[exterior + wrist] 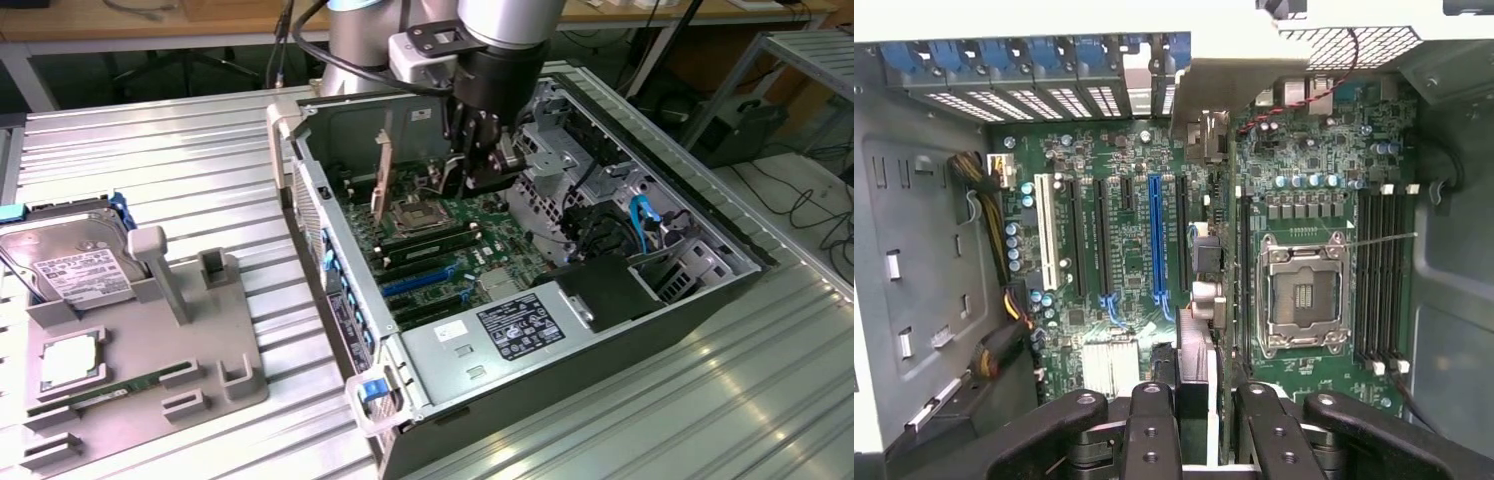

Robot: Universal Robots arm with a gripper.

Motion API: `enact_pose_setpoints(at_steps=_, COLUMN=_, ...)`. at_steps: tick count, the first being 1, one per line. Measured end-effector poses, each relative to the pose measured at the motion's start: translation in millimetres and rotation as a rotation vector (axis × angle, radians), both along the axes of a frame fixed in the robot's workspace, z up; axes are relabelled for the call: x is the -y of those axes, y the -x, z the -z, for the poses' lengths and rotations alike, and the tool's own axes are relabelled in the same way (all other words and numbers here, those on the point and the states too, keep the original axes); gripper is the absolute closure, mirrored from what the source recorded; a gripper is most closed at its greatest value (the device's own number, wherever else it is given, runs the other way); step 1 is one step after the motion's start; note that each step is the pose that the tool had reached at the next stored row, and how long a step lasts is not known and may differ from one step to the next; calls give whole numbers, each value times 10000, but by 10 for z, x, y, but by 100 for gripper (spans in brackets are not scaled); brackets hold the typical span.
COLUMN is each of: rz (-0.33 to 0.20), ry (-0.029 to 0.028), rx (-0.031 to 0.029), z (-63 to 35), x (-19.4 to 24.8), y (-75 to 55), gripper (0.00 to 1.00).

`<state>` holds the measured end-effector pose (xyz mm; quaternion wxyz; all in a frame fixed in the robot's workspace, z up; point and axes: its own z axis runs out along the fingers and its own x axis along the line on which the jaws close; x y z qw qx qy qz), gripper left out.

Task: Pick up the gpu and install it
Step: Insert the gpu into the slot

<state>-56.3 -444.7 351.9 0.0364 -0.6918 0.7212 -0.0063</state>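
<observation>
Two matte black fingers (pixel 1154 425) of the gripper (pixel 1204 400) clamped on the thin flat gpu (pixel 1196 350); holds it edge-on, upright just above the green motherboard (pixel 1114 240) inside the open grey metal case (pixel 614 385), pale end toward the perforated rear wall.

**Slatted metal table, two loads**

The silver ribbed table (pixel 160 150) carries an open computer case (pixel 601 380) lying on its side toward the exterior view's right. A grey parts holder (pixel 200 340) sits just beside it, on the left.
</observation>
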Motion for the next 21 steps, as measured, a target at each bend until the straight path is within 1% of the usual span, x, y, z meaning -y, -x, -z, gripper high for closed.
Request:
enact_pose_setpoints(at_steps=2, rz=-1, ry=0, rx=31, z=21, x=1, y=5, gripper=72)
enact_pose_setpoints(at_steps=4, rz=-2, ry=0, rx=74, z=42, x=2, y=9, gripper=72)
enact_pose_setpoints(at_steps=5, rz=-2, ry=0, rx=123, z=55, x=2, y=13, gripper=72)
enact_pose_setpoints(at_steps=7, rz=-2, ry=0, rx=195, z=75, x=2, y=20, gripper=72)
enact_pose_setpoints(at_steps=8, rz=-1, ry=0, rx=212, z=84, x=3, y=22, gripper=72)
enact_pose_setpoints(at_steps=12, rz=-2, ry=0, rx=212, z=110, x=8, y=28, gripper=72)
enact_pose_setpoints(at_steps=16, rz=-1, ry=0, rx=212, z=132, x=22, y=33, gripper=72)
enact_pose_setpoints(at_steps=21, rz=-2, ry=0, rx=212, z=163, x=52, y=33, gripper=72)
